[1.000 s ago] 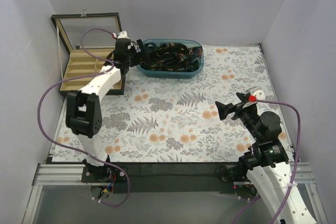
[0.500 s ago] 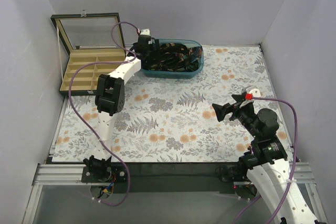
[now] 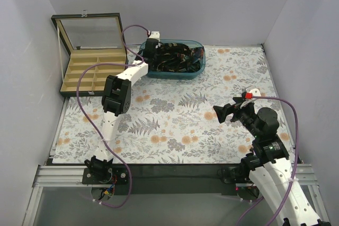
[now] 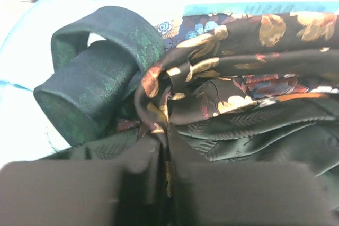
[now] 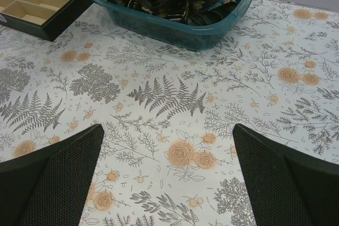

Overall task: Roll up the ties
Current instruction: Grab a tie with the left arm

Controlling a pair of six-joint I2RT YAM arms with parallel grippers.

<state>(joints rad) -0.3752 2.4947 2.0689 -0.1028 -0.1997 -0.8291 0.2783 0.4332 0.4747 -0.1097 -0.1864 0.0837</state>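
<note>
Left gripper (image 4: 164, 158): fingers (image 4: 79, 194) drawn nearly together, fold of dark floral tie (image 4: 175, 104) pinched between them. Green tie (image 4: 87, 93), partly rolled, just left of pinched fold. Ties (image 3: 177, 59) lie tangled in teal bin (image 3: 197, 70) at far edge of table. Right gripper (image 5: 167, 178): fingers (image 5: 50, 178) spread wide, empty, above floral tablecloth (image 5: 169, 99), well apart from bin. Compartmented box (image 3: 87, 75), lid raised, stands left of bin.
</note>
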